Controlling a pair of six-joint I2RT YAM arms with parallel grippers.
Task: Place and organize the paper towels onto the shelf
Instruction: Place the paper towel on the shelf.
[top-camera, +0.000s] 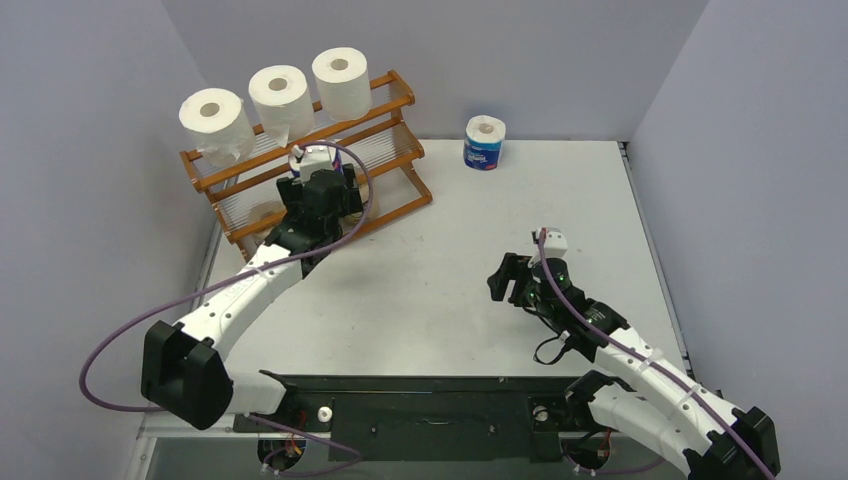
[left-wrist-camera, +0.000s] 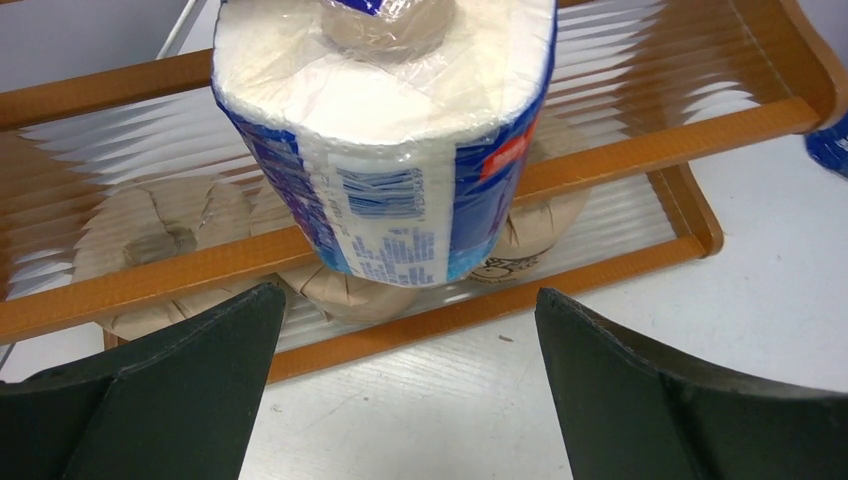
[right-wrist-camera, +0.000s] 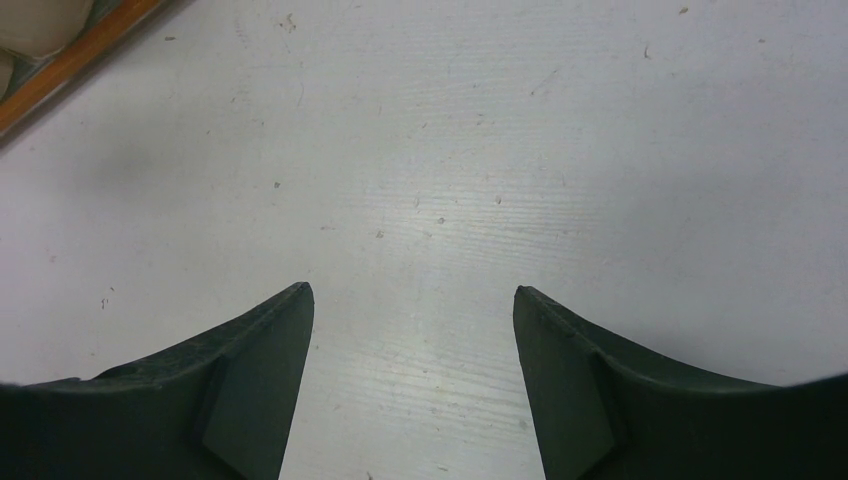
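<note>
Lavender walls box in a white table (top-camera: 450, 260), and at its far left corner stands the orange-brown shelf (left-wrist-camera: 620, 155), set at an angle to the arms. Up on the top tier, three white rolls stand on end in a row: the left one (top-camera: 213, 120), the middle one (top-camera: 281, 95), the right one (top-camera: 341, 78). Lower down, brown rolls (left-wrist-camera: 150, 240) show through the clear slats, side by side on the tier beneath. Now the busy spot: a blue-and-white roll (left-wrist-camera: 390, 150) is at the middle tier, core end towards the wrist camera, its wrapped side covering part of the front rail. Whether it sits square on the slats, I cannot tell. Its twin, the second blue-and-white roll (top-camera: 485, 141), stands upright alone on the table near the back wall, well apart from the shelf. Left pincer (left-wrist-camera: 410, 293) is right at the shelf front, fingers spread wide, one on either side of that roll and clear of it, gripping nothing. Right pincer (right-wrist-camera: 412, 291) hangs over bare table at centre right, fingers apart, nothing between them, touching nothing, only a corner of the shelf at the edge of its view
</note>
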